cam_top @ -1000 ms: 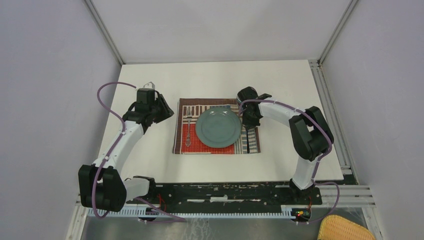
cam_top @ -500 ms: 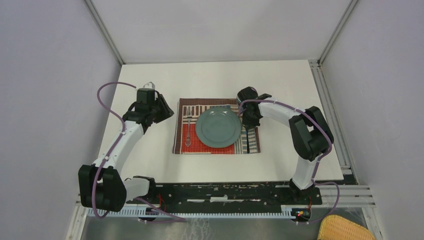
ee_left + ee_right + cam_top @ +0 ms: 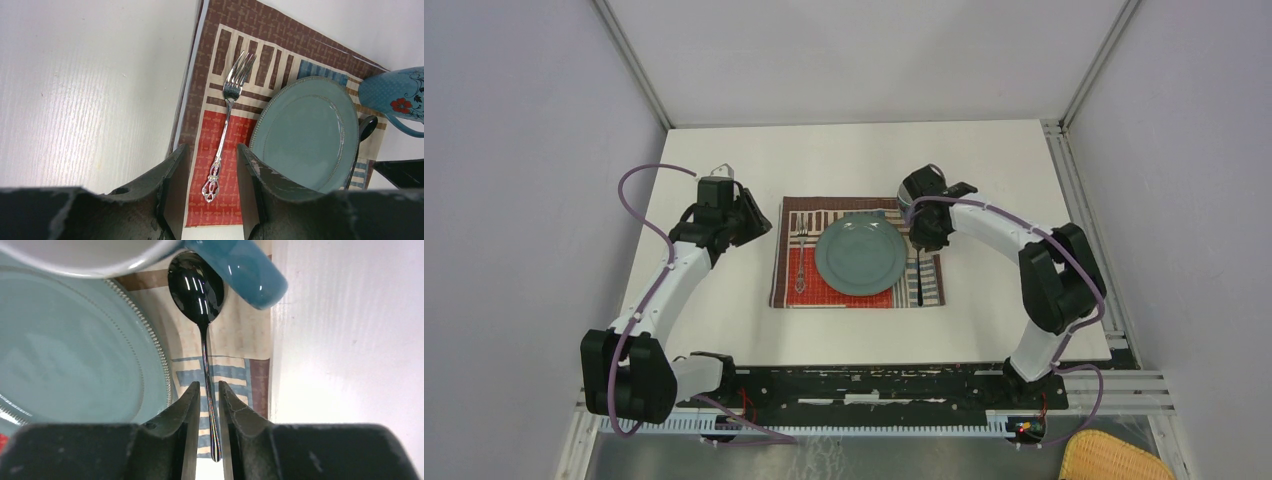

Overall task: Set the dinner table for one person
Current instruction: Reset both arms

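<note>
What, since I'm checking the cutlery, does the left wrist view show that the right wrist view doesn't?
Only the left wrist view: the fork on the placemat, left of the plate, and the open left gripper. Only the right wrist view: the right gripper's fingers slightly apart, framing the spoon handle. Both: plate, spoon, placemat, blue mug and part of the right gripper.

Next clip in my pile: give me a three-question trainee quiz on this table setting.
1. True or false: the fork lies on the plate.
2. What stands nearest the spoon's bowl? A mug; B glass; C bottle.
3. Fill in: on the dinner table, fork and spoon both rest on the striped ___.
Key: 1 false; 2 A; 3 placemat.
</note>
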Controlling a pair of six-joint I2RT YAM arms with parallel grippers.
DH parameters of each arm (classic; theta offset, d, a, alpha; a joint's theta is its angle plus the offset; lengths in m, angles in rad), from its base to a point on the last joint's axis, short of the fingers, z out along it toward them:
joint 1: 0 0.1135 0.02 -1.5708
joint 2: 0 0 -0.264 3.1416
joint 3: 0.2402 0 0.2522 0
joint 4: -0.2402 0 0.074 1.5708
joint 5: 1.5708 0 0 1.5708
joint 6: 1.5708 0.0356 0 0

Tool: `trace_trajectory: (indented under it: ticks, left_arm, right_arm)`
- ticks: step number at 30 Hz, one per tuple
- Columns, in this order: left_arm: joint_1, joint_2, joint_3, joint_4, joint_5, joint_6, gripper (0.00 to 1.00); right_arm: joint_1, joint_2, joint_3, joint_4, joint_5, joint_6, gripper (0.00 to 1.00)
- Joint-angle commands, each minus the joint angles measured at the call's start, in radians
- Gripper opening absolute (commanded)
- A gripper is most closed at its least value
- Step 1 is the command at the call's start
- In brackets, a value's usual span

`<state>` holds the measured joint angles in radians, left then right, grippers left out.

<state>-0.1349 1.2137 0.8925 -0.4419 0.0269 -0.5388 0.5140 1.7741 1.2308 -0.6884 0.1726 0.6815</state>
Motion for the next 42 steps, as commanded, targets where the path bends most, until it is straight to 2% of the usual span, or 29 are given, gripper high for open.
trace_trajectory:
  ticks: [1, 6, 7, 9, 10, 11, 14, 16, 20, 21, 22, 23, 24, 29, 32, 36, 40, 42]
  left_arm:
    - [0.006, -0.024, 0.011, 0.032, -0.017, 0.000, 0.47]
    - [0.005, -0.033, 0.016, 0.022, -0.024, 0.006, 0.47]
    - [0.006, -0.033, 0.019, 0.021, -0.024, 0.009, 0.47]
    - [0.006, -0.026, 0.025, 0.019, -0.024, 0.011, 0.47]
    - [0.005, -0.023, 0.027, 0.020, -0.042, 0.011, 0.47]
    - [0.005, -0.021, 0.030, 0.017, -0.052, 0.012, 0.47]
    - [0.004, -0.014, 0.039, 0.014, -0.064, 0.022, 0.49]
    - [0.004, -0.013, 0.048, 0.009, -0.074, 0.031, 0.54]
    - [0.003, -0.010, 0.070, -0.011, -0.122, 0.053, 0.55]
    - [0.004, -0.010, 0.075, -0.018, -0.138, 0.056, 0.63]
    - [0.004, -0.009, 0.081, -0.021, -0.144, 0.063, 0.83]
    - [0.004, -0.006, 0.087, -0.025, -0.148, 0.068, 0.98]
    - [0.004, 0.000, 0.095, -0.037, -0.155, 0.069, 0.99]
    - [0.004, 0.020, 0.126, -0.078, -0.213, 0.065, 1.00]
    - [0.004, 0.019, 0.147, -0.108, -0.276, 0.057, 0.93]
    - [0.003, -0.015, 0.148, -0.100, -0.300, 0.087, 1.00]
    - [0.004, -0.031, 0.127, -0.074, -0.268, 0.157, 1.00]
    - [0.003, -0.062, 0.089, -0.043, -0.279, 0.171, 1.00]
  right_arm:
    - [-0.004, -0.084, 0.080, -0.056, 0.055, -0.026, 0.25]
    - [-0.001, -0.203, 0.125, -0.119, 0.092, -0.066, 0.27]
    - [-0.001, -0.229, 0.134, -0.122, 0.098, -0.086, 0.34]
    - [-0.001, -0.271, 0.147, -0.124, 0.109, -0.129, 0.68]
    - [-0.001, -0.284, 0.153, -0.123, 0.121, -0.146, 0.92]
    - [-0.001, -0.294, 0.154, -0.118, 0.132, -0.165, 0.98]
    - [-0.001, -0.293, 0.163, -0.118, 0.157, -0.195, 0.98]
    - [-0.001, -0.285, 0.169, -0.119, 0.159, -0.210, 0.98]
    - [-0.001, -0.287, 0.168, -0.087, 0.168, -0.224, 0.98]
    - [-0.001, -0.292, 0.168, -0.077, 0.181, -0.231, 0.98]
    - [-0.001, -0.297, 0.171, -0.066, 0.201, -0.234, 0.98]
    - [-0.001, -0.301, 0.173, -0.058, 0.217, -0.239, 0.98]
    - [-0.001, -0.305, 0.177, -0.052, 0.222, -0.249, 0.98]
    - [-0.002, -0.290, 0.229, -0.058, 0.220, -0.281, 0.98]
    - [-0.001, -0.300, 0.230, -0.053, 0.253, -0.284, 0.98]
    - [-0.002, -0.386, 0.124, 0.116, 0.233, -0.351, 0.98]
    - [-0.002, -0.425, 0.103, 0.121, 0.233, -0.385, 0.98]
    - [-0.003, -0.421, 0.099, 0.122, 0.293, -0.357, 0.98]
